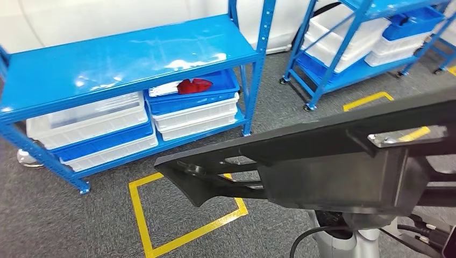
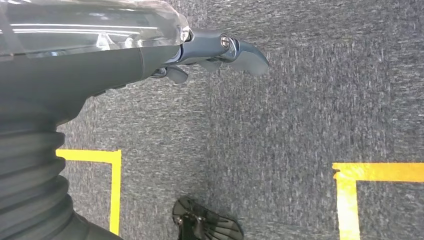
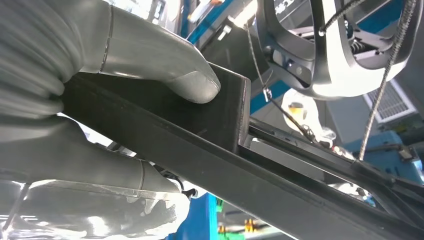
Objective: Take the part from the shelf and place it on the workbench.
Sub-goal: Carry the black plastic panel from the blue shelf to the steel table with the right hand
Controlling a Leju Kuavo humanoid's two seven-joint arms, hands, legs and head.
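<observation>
The right hand [image 3: 100, 100] grips the part [image 1: 322, 161] — a long black plastic piece — with its thick thumb [image 3: 170, 70] pressed on one flat face and the rest of the hand wrapped beneath. The part juts out beyond the hand, over grey carpet marked with yellow floor tape [image 1: 161, 220], and the blue shelf [image 1: 129, 59] with its stacked bins lies well beyond the part's tip. The left hand [image 2: 210, 55] hangs over the carpet, fingers loosely curled, holding nothing.
</observation>
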